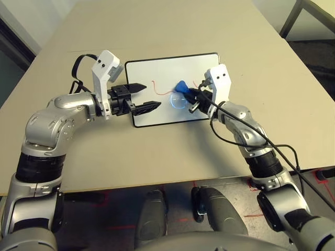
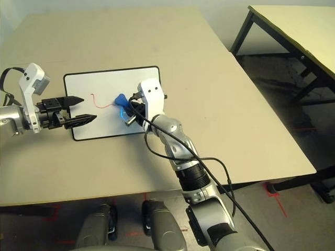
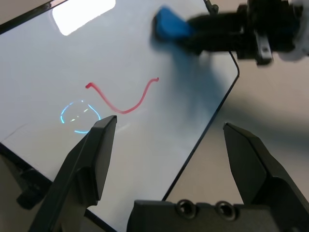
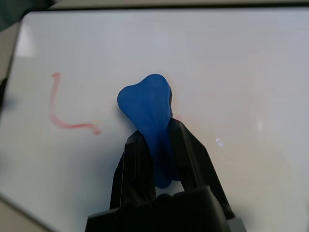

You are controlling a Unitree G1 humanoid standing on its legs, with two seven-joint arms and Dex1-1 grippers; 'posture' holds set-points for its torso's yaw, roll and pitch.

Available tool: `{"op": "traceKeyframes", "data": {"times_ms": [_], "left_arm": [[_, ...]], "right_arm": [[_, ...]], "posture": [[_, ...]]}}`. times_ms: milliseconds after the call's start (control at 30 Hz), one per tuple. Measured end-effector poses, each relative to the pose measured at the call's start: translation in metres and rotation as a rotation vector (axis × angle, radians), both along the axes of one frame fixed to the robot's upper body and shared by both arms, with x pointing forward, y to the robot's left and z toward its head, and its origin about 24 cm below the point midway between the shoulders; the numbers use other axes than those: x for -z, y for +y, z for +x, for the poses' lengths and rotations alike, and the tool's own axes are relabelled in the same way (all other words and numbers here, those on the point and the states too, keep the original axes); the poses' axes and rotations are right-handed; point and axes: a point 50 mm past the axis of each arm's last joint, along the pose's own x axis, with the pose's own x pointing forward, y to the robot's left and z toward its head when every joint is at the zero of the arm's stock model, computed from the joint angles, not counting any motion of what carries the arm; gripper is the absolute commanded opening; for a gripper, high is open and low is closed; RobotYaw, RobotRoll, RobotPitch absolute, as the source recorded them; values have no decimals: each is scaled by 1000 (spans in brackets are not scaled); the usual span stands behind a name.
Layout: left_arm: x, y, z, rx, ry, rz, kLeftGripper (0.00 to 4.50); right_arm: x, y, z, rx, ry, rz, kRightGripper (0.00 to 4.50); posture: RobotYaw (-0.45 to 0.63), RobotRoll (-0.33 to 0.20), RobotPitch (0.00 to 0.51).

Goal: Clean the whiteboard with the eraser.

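Blue eraser [image 4: 150, 123] pinched in right gripper [image 4: 157, 145], pressed on whiteboard [image 1: 157, 112] centre | red squiggle [image 3: 123, 96] at eraser's 9 o'clock may be missed | left gripper [image 3: 166, 140] wide, holds nothing; unpinned board could slide.

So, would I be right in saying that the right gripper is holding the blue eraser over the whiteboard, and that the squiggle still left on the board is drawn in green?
Not quite: the squiggle is red, not green, as the left wrist view shows. The rest holds: the right gripper is shut on the blue eraser over the whiteboard.
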Motion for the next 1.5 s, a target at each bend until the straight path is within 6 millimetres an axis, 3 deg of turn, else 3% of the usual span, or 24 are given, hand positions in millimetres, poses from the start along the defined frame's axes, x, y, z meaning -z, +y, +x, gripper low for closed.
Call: {"op": "traceKeyframes", "data": {"times_ms": [200,467,700,1167,1500], "left_arm": [[0,0,0,1,1,0,4500],[0,1,0,6,3,6,4500],[-3,5,-1,-2,1,29,4500],[-3,5,-2,-10,5,28,4500],[-3,5,-1,-10,6,25,4500]], "right_arm": [[-3,-6,4,43,-22,13,640],[11,9,-12,-88,47,-41,640],[11,9,-13,-95,55,-45,639],[3,-8,-3,25,-22,-32,638],[23,7,-23,-105,59,-82,637]], "posture": [[-73,0,176],[-66,0,181],[-61,0,184],[-67,0,189],[-64,0,192]]}}
